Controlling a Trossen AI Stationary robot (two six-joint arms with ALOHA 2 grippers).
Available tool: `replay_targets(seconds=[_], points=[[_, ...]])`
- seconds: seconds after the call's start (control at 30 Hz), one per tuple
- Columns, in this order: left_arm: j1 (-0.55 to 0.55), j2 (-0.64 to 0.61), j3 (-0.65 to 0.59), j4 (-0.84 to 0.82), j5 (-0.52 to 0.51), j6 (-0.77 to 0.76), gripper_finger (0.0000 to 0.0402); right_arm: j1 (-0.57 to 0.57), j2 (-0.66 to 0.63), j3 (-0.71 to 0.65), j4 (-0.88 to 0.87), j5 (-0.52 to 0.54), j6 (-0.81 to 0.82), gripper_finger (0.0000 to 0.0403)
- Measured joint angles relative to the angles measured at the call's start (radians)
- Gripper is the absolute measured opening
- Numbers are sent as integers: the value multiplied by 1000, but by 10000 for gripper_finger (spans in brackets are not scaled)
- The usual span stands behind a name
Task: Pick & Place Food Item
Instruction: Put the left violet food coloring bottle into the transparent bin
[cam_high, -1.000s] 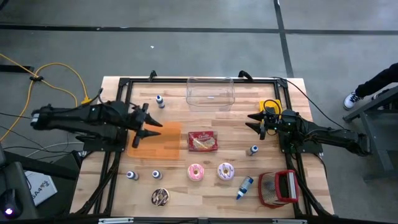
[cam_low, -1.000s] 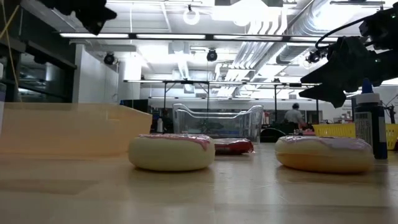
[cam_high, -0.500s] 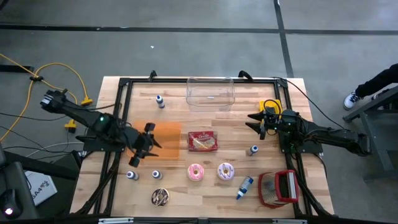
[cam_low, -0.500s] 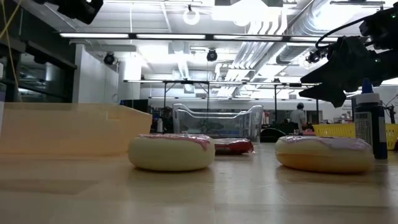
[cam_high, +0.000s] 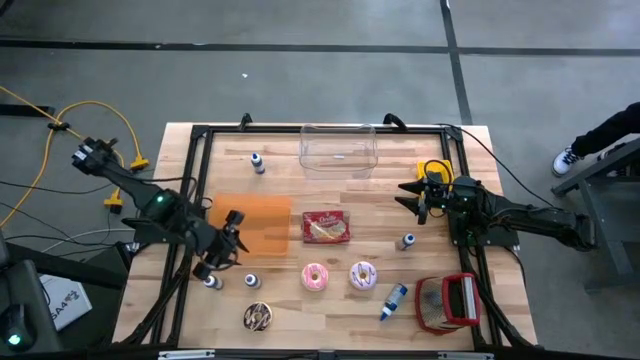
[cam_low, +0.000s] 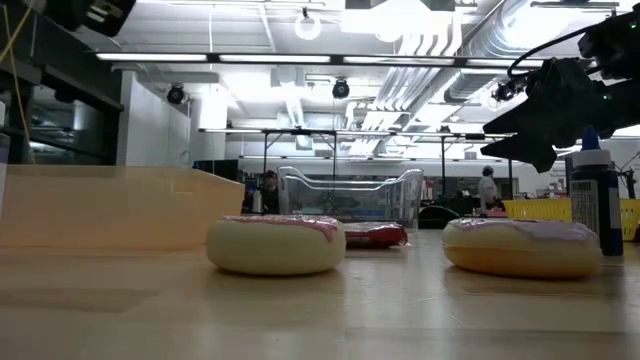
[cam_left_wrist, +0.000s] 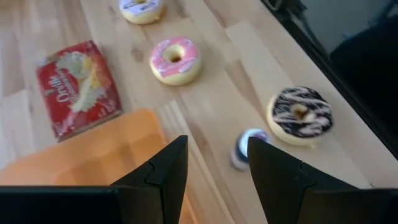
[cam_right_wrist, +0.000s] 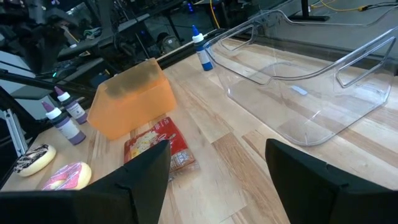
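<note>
Overhead, the left pincer (cam_high: 228, 245) hung open and empty over the near corner of the orange container (cam_high: 262, 226). The chocolate donut (cam_high: 258, 317) lay nearer the table's front edge than that container, a small bottle (cam_high: 251, 283) between them. The right pincer (cam_high: 417, 198) waited open, well apart on the container's far side, past the red snack packet (cam_high: 326, 228).

Level with the table (cam_low: 330, 320), a pink-iced and a pale purple-iced donut sat in front of the container; only the right pincer's fingertips showed clearly.

Through the left wrist camera, the dark fingers (cam_left_wrist: 163, 174) stood parted, the chocolate donut (cam_left_wrist: 300, 115) just beyond the bottle (cam_left_wrist: 245, 148). It was probably light, rigid or slightly yielding, with a glossy icing that could slip; gripping across the ring's outer sides looked safest.

From the right wrist camera, the container (cam_right_wrist: 132, 98) stood beside the snack packet (cam_right_wrist: 154, 148), its own fingers wide apart.
</note>
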Motion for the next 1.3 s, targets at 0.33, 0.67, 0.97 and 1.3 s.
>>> replay_targets(seconds=[0.33, 0.67, 0.97, 1.3], points=[[-107, -22, 0, -64, -19, -115, 158, 0, 0, 0, 1, 2, 0, 250], [-126, -22, 1, -96, -22, -184, 158, 0, 0, 0, 1, 2, 0, 250], [-120, -21, 1, -94, -25, -169, 158, 0, 0, 0, 1, 2, 0, 250], [-101, 63, 5, -93, -19, -168, 158, 0, 0, 0, 1, 2, 0, 250]])
